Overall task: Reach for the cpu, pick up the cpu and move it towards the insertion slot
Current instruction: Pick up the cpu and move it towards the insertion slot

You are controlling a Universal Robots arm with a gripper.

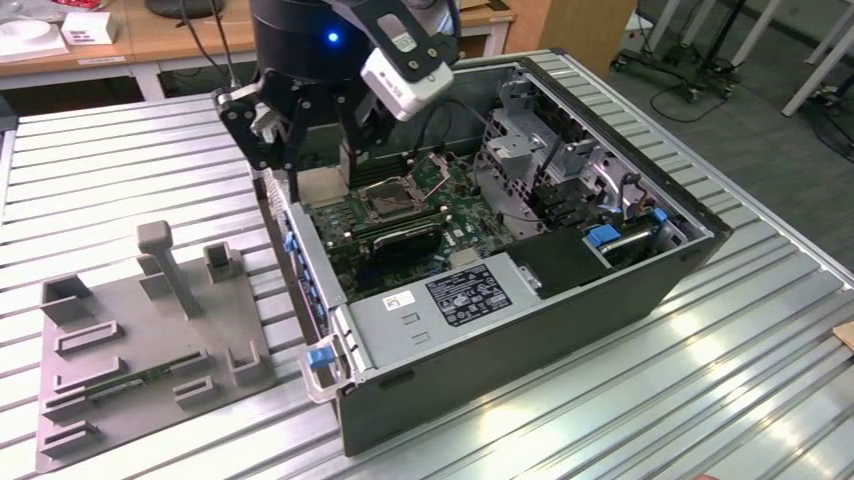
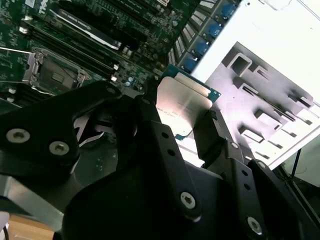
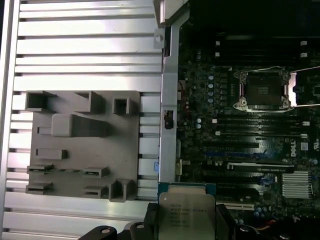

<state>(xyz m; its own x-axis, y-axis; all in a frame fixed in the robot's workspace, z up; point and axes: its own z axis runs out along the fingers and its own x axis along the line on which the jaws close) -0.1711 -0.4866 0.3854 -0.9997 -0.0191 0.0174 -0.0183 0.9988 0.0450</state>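
The arm is seen in the exterior view reaching down from above, its dark wrist held over the rear edge of the open computer case, on the exterior view's left of the motherboard. The gripper is pointed downward, with its black linkages spread to either side. In both wrist views the fingers are closed to the width of the cpu, which is clamped by its opposite edges and held clear of the board. The chip's silvery top is faced toward the wrist cameras, and a thin green border is shown around it in the first wrist view. In the exterior view the chip appears as a pale square just below the gripper, beside the case wall.

The insertion slot is located near the middle of the motherboard, its metal frame set around a dark centre; in the first wrist view it lies well apart from the held chip, with long black memory slots between the two. A grey fixture plate with raised blocks is laid on the ribbed metal table, just beside the case. Farther back, wooden desks and a grey floor with wheeled stand bases are visible.
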